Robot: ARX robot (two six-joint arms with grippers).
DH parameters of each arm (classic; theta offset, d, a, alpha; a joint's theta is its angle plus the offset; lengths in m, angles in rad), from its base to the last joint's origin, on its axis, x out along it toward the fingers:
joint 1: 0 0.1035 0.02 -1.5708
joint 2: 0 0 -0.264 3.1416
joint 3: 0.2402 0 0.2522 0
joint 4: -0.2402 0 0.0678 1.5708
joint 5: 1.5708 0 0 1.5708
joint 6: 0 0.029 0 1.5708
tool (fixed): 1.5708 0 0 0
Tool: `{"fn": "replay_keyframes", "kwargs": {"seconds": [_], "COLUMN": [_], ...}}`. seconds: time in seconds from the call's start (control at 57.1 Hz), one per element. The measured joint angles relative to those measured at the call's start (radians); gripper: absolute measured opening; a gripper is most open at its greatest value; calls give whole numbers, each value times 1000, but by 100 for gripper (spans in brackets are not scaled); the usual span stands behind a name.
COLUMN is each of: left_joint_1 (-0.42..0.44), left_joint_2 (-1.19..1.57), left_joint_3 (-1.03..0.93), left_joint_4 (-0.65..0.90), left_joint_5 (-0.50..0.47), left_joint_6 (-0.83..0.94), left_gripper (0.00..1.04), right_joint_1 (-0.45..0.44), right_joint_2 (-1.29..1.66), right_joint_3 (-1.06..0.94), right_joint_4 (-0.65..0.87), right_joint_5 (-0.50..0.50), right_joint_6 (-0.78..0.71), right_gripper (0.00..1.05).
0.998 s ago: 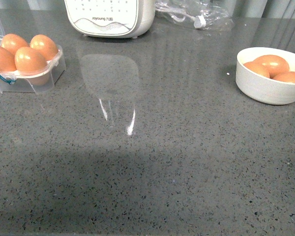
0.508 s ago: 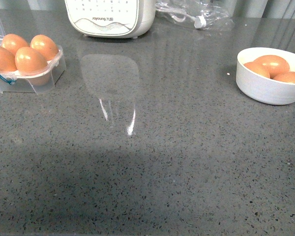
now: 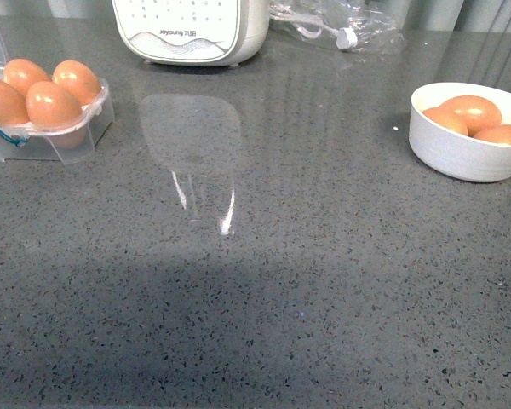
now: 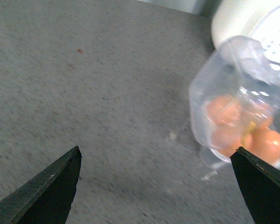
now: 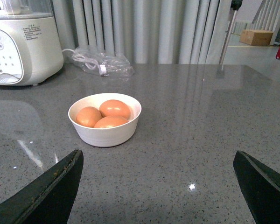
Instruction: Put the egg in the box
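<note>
In the front view neither of my arms showed. The box [image 3: 64,143] sat at the far left of the surface [image 3: 264,290] with four eggs visible in it, but the frame edge cut it off, so I could not tell whether a cup was free. The white bowl [image 3: 460,160] stood well apart at the right, with the egg [image 3: 470,111] lying uppermost of three. In the left wrist view my left pincer [image 4: 157,156] was spread and empty, and the box [image 4: 233,88] was blurred beyond it, eggs glowing through clear plastic. In the right wrist view my right pincer [image 5: 157,156] was spread and empty, facing the bowl [image 5: 105,135] and the egg [image 5: 114,108]. I judged the reach should come from above that top egg, clearing the rim. The pincer should pinch softly across its middle, then lift straight up before crossing to the box.
</note>
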Motion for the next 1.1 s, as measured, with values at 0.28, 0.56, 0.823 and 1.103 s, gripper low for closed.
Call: {"fn": "replay_keyframes", "kwargs": {"seconds": [0.28, 0.56, 0.823, 1.103], "left_joint_1": [43, -6, -101, -201], "left_joint_2": [251, 362, 390, 396], "left_joint_3": [225, 293, 302, 261], "left_joint_4": [3, 9, 59, 104], "left_joint_5": [-55, -78, -99, -127], "left_joint_6": [66, 98, 74, 28], "left_gripper": [98, 98, 98, 98], "right_joint_1": [0, 0, 0, 0], "right_joint_2": [0, 0, 0, 0], "right_joint_3": [0, 0, 0, 0], "right_joint_4": [0, 0, 0, 0], "right_joint_5": [0, 0, 0, 0], "right_joint_6": [0, 0, 0, 0], "right_gripper": [97, 97, 97, 97]}}
